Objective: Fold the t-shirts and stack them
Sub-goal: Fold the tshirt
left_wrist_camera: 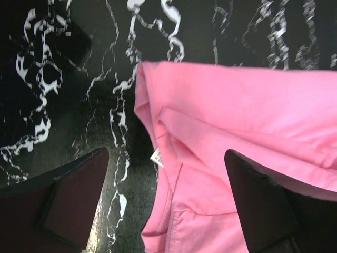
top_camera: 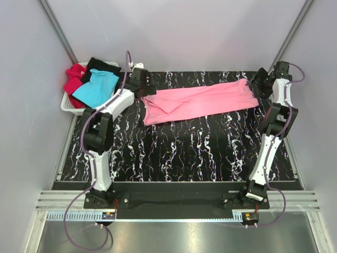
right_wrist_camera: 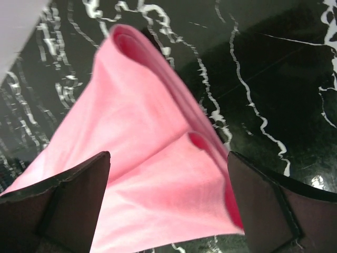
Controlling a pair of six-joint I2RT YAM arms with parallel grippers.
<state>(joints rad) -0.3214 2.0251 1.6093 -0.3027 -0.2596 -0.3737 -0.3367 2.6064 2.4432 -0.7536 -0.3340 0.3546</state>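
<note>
Left jaws, right jaws: both spread wide, gripping nothing, one over each end of pink t-shirt point(top_camera: 200, 103). Shirt lies as long folded band, upper centre of desk point(top_camera: 179, 153). Likely next: cross fold. Pinch all layers at corners, lift both ends evenly, match edges, no dragging. Other shirts point(top_camera: 97, 87) sit in basket point(top_camera: 67, 105), upper left.

You can see the pink t-shirt point(top_camera: 200, 103) lying flat as a long folded strip near the far edge of the table point(top_camera: 179, 153), with its small white label point(left_wrist_camera: 157, 156) at the left end. The turquoise t-shirt point(top_camera: 96, 88) lies bunched up on top of the red t-shirt point(top_camera: 73, 81) and the black t-shirt point(top_camera: 102, 66) in the basket point(top_camera: 67, 105) by the table's far left corner.
</note>
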